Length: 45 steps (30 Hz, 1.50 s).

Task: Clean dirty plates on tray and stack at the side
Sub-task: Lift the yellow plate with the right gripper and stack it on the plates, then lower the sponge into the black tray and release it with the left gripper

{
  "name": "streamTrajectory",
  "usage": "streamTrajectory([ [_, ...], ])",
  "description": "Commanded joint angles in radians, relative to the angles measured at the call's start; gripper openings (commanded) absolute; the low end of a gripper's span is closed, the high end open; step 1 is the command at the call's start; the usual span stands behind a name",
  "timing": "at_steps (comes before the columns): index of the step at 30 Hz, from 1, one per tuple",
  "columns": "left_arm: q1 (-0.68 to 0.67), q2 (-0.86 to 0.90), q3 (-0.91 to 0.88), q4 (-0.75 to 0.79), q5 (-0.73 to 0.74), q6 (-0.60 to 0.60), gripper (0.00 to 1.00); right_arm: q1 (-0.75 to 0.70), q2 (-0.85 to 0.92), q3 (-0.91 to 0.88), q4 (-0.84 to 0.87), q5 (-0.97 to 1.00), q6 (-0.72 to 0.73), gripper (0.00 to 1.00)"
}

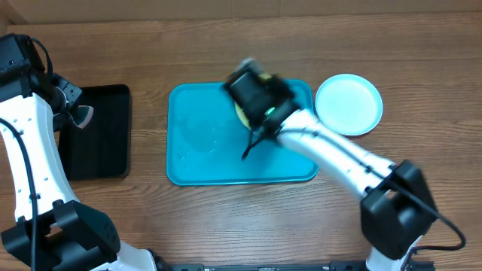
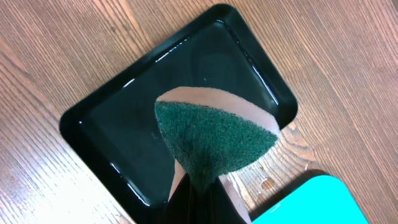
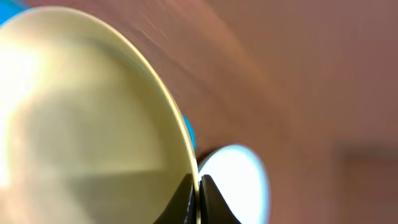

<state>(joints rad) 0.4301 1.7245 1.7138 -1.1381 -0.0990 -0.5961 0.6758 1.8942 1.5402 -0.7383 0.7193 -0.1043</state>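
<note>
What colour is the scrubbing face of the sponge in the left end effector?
Dark green scouring sponge, tan backing; best in left wrist view.

We saw a brown wooden table [image 1: 226, 218] filling nearly the whole overhead view, its grain running from left to right. Along the far edge lay a paler band [image 1: 151, 6], and we could not tell what it was. The light fell softly and evenly across the wood.

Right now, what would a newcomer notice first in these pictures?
The right gripper pinches the rim of a yellow-green plate above the far right corner of the turquoise tray. A pale blue plate lies right of it, while the left gripper holds a green scouring sponge over the black tray.
</note>
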Motion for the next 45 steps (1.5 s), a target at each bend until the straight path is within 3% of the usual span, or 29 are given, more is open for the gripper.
streamTrajectory([
  [1,0.002,0.009,0.006,-0.003,0.015,0.017,0.04,-0.137,-0.119,0.027,-0.002,-0.382,0.389,0.04],
  [5,0.002,0.009,0.006,-0.003,0.014,0.024,0.04,-0.39,-0.163,0.027,-0.006,-0.815,0.389,0.04],
  [8,0.002,0.009,0.006,-0.004,0.015,0.024,0.04,-0.568,-0.159,0.025,-0.072,-0.938,0.39,0.04],
  [15,0.002,0.009,0.006,-0.002,0.015,0.024,0.04,-0.848,-0.102,0.0,-0.25,-0.912,0.389,0.04],
  [27,0.002,0.009,0.006,-0.002,0.015,0.024,0.04,-0.916,-0.074,-0.217,-0.003,-0.866,0.423,0.04],
  [28,0.002,0.009,0.006,-0.002,0.015,0.024,0.04,-0.916,-0.073,-0.223,-0.002,-0.866,0.423,0.1],
  [30,0.001,0.009,0.006,-0.002,0.015,0.024,0.04,-0.914,-0.07,-0.228,0.0,-0.869,0.423,0.43],
  [32,0.002,0.009,0.006,0.002,0.015,0.024,0.04,-0.906,-0.07,-0.228,-0.003,-0.88,0.423,0.62],
  [37,0.001,0.01,-0.001,0.022,0.04,0.024,0.04,-0.857,-0.07,-0.228,-0.006,-0.987,0.412,0.65],
  [45,0.002,0.029,-0.12,0.146,0.045,0.039,0.04,-0.6,-0.07,-0.228,0.045,-1.009,0.42,0.76],
])
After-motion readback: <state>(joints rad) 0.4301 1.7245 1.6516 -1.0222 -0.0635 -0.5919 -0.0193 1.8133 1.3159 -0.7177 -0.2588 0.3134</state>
